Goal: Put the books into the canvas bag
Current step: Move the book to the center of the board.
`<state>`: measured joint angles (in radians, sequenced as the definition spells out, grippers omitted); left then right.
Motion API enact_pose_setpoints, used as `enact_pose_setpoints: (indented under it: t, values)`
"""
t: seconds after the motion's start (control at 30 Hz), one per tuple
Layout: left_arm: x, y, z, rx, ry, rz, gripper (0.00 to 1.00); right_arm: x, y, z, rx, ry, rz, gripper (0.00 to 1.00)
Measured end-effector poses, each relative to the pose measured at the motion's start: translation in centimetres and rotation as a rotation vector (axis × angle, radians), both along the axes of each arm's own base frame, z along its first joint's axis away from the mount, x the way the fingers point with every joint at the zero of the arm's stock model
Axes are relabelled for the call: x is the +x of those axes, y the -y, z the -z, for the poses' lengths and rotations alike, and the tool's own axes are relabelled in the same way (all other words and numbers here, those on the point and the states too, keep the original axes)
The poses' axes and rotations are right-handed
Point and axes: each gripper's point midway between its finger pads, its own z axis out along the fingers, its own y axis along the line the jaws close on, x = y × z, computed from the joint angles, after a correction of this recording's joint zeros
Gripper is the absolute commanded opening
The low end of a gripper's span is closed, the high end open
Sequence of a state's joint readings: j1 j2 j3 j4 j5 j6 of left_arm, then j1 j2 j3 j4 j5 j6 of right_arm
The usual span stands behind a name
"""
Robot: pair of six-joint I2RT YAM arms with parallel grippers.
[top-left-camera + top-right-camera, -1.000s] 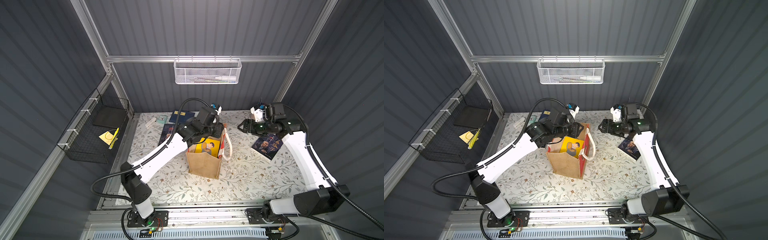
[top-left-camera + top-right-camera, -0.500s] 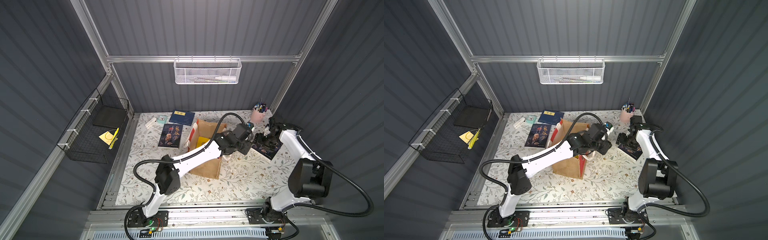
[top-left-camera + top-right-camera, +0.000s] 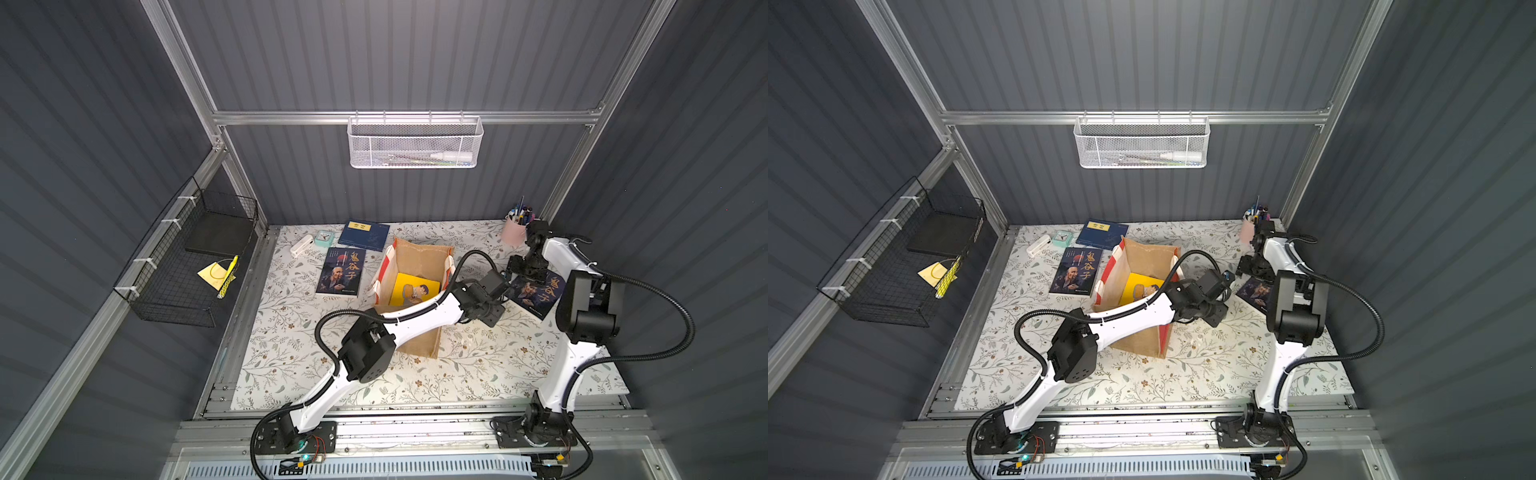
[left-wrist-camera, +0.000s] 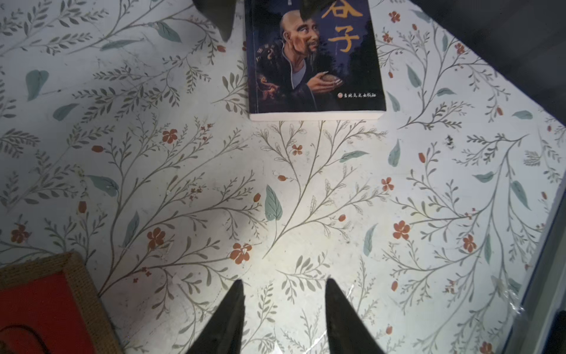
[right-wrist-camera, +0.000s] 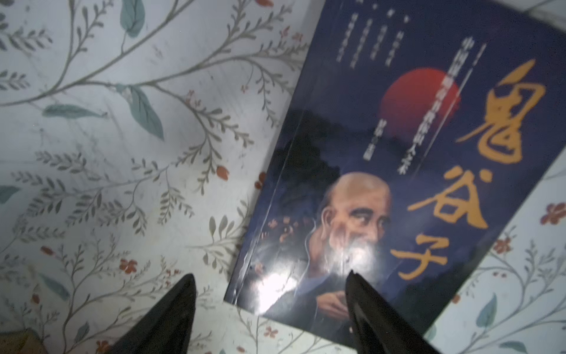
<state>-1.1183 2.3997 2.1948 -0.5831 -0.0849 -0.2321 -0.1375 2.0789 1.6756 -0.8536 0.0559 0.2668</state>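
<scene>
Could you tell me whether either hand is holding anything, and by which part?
Nothing is held: the left hand is open above bare tabletop, the right hand open over the portrait book's edge, not gripping it.

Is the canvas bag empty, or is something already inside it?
Not empty. The canvas bag stands upright with its mouth open, and a top view shows a yellow book inside it.

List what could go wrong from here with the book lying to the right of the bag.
1. The left pincer and the right pincer both stand open at the same portrait book; they may collide.
2. The book lies flat on the table, so the fingertips may push it along rather than lift it.
3. The left arm reaches across the bag; swinging back, it might drag or tip it.
</scene>
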Motion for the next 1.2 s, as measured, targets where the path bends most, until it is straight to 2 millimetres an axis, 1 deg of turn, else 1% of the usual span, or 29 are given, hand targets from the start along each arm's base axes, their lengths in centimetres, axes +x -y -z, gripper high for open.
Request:
enact_pose_setpoints:
  t: [0.1,0.23,0.3,0.4,0.5,0.67,0.77,0.87,0.9,0.93,1.0,1.07,1.1,1.2]
  values:
    - [0.2,-0.1,1.1,0.025,0.007,0.002,0.46,0.5,0.2,1.4,-0.002,-0.031,-0.005,0.73]
    - [0.9,-0.6,1.4,0.039,0.014,-0.013,0.47,-0.7,-0.3,3.5,0.010,-0.097,-0.014,0.66]
    - [1.1,-0.7,1.4,0.040,0.016,-0.018,0.47,-1.2,-0.6,3.5,0.007,-0.099,-0.020,0.64]
    - [1.5,-1.0,1.7,0.045,0.017,-0.027,0.48,-2.7,-1.6,3.7,0.010,-0.105,-0.034,0.56]
    - [1.8,-1.7,2.7,0.068,0.011,-0.041,0.48,-4.9,-3.0,3.7,0.028,-0.116,-0.047,0.50]
    - [2.2,-3.3,4.8,0.119,-0.010,-0.067,0.50,-7.9,-6.1,3.8,0.059,-0.123,-0.094,0.49]
    - [2.4,-4.0,5.2,0.128,-0.025,-0.092,0.51,-9.8,-8.7,3.7,0.092,-0.126,-0.133,0.48]
    - [2.7,-4.8,5.0,0.127,-0.039,-0.121,0.52,-11.9,-11.7,3.6,0.141,-0.132,-0.179,0.48]
    - [2.7,-5.5,5.0,0.146,-0.051,-0.130,0.52,-12.6,-12.7,3.5,0.152,-0.133,-0.188,0.48]
    - [2.4,-6.3,5.2,0.168,-0.066,-0.135,0.52,-12.8,-13.3,3.5,0.161,-0.123,-0.191,0.48]
    - [2.0,-7.2,5.3,0.192,-0.083,-0.141,0.52,-13.2,-14.0,3.4,0.177,-0.107,-0.190,0.48]
    - [1.6,-7.7,5.1,0.199,-0.095,-0.151,0.53,-13.6,-14.3,3.1,0.199,-0.095,-0.179,0.49]
    - [1.6,-8.1,5.1,0.200,-0.103,-0.168,0.54,-14.1,-14.5,2.7,0.213,-0.090,-0.179,0.49]
    - [2.6,-8.9,5.3,0.181,-0.112,-0.228,0.57,-15.9,-15.0,0.9,0.264,-0.090,-0.188,0.51]
